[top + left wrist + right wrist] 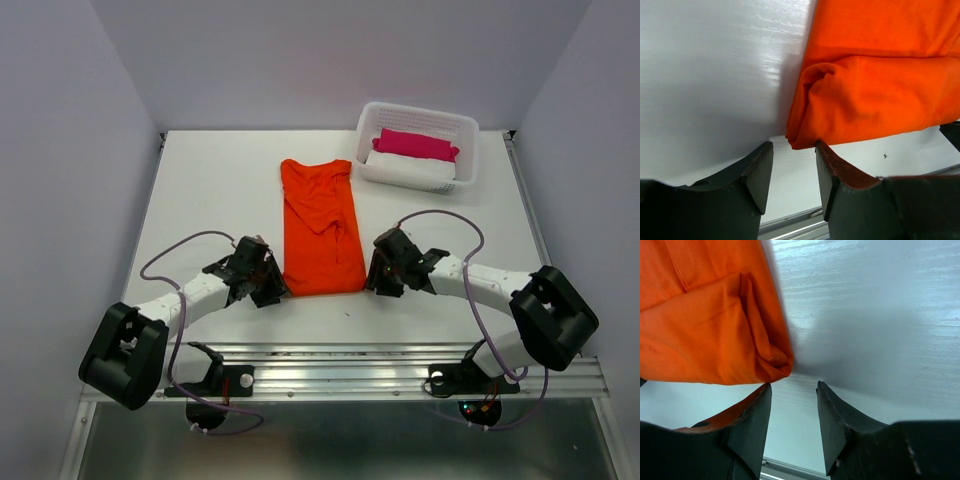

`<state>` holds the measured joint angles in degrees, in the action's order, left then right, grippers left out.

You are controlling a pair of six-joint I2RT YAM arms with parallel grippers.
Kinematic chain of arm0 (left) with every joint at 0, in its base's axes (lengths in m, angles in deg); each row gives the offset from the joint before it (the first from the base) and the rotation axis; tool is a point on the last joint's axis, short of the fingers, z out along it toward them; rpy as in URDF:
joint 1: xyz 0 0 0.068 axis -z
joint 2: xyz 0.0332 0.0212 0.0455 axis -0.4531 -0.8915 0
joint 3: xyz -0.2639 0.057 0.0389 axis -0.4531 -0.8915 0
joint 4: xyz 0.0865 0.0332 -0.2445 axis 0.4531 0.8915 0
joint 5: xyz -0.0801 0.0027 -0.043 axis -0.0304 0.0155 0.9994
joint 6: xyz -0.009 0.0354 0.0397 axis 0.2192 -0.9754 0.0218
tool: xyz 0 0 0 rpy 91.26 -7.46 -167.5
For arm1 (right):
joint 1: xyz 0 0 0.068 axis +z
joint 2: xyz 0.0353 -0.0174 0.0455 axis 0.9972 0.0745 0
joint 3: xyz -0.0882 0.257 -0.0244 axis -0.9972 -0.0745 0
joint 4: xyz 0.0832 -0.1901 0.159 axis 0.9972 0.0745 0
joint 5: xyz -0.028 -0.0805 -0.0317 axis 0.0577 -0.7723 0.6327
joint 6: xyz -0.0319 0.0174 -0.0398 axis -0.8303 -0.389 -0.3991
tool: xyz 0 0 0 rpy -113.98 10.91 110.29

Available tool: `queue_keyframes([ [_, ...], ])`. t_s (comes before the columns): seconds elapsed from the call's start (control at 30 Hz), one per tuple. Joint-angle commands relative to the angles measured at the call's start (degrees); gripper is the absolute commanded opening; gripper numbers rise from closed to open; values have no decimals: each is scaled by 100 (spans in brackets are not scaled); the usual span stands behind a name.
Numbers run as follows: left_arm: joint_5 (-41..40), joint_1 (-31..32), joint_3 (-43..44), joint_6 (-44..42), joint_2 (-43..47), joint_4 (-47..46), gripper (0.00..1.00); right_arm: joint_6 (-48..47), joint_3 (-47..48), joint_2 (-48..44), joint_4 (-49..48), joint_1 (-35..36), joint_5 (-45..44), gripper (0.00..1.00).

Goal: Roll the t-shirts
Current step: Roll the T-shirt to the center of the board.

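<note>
This was a robot lab cell — a white table (pixel 220 180) boxed in by plain white walls (pixel 300 50), an aluminium rail (pixel 350 368) along its near edge.

Bright, even; wrist close-ups seemingly soft

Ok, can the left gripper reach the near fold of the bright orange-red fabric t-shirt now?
Probably yes: the left gripper, open, sits at the folded corner of the orange-red t-shirt, nothing between.

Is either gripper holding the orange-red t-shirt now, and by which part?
Nothing is held. The left gripper and the right gripper stand open at the near corners of the plain orange-red t-shirt, with only white table in each gap.
</note>
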<state>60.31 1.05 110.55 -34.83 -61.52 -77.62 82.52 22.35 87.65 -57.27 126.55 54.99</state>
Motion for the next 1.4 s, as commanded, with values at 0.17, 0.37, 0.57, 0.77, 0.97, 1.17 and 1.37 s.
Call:
queue_keyframes([
  [0.17, 35, -21, -251, 188, -84, -439, 43, 237, -159, 97, -624, -100, 232, 43],
  [0.37, -44, -22, -199, 206, -137, -474, 33, 228, -133, 115, -694, -100, 188, 37],
  [0.57, -97, -30, -49, 171, -216, -466, 16, 219, -124, 115, -817, -100, 223, 13],
  [0.77, -202, -30, 188, 162, -155, -185, 0, 193, -97, -69, -861, -100, 206, 1],
  [0.97, -220, -65, 627, 171, 21, 228, 0, 131, 26, -254, -659, -100, 144, 1],
  [1.17, -97, -171, 970, 74, -137, 387, 0, 79, 219, -324, -519, -100, -31, 1],
  [1.37, -62, -250, 1023, 30, -181, 396, 0, -18, 254, -202, -475, -100, -58, 9],
])
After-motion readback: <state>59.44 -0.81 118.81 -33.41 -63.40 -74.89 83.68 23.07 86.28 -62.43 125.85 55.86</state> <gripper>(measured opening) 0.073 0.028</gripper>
